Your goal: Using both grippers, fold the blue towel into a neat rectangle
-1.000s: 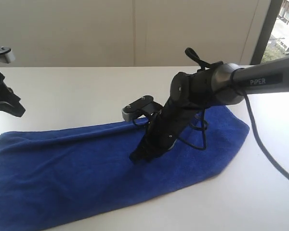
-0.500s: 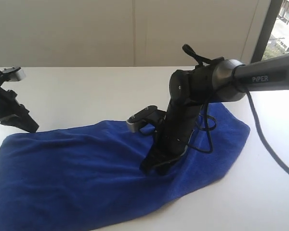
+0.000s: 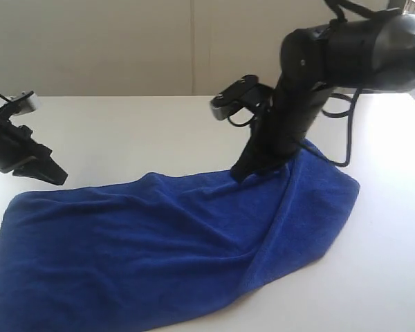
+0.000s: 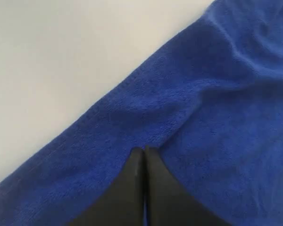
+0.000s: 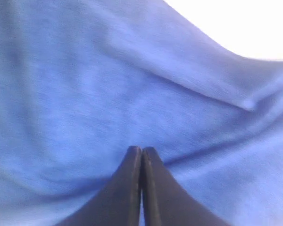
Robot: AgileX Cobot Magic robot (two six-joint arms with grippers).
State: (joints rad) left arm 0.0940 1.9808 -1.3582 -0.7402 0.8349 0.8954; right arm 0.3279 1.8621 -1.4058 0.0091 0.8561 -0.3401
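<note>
The blue towel (image 3: pixel 159 242) lies spread on the white table (image 3: pixel 124 131), long and rumpled. It lies low under my right gripper (image 3: pixel 241 173), which is shut with its tips empty above the cloth near the back edge. In the right wrist view the shut gripper (image 5: pixel 142 149) is above the towel (image 5: pixel 85 84), and creases run across the cloth. My left gripper (image 3: pixel 57 178) is shut at the towel's back left edge. The left wrist view shows this gripper (image 4: pixel 145 149) over the towel (image 4: pixel 217 94), just inside the hem. Whether it holds cloth I cannot tell.
Bare white table (image 4: pixel 47 61) lies beyond the towel's edge, on the left and behind it. A pale wall (image 3: pixel 124 41) stands behind the table. The right arm's black cable (image 3: pixel 346 138) loops down beside its wrist, above the towel's right end.
My right gripper has risen and moved back from the towel's middle toward its back edge, leaving the cloth lying on the table. The left gripper has come in to the towel's back left edge.
</note>
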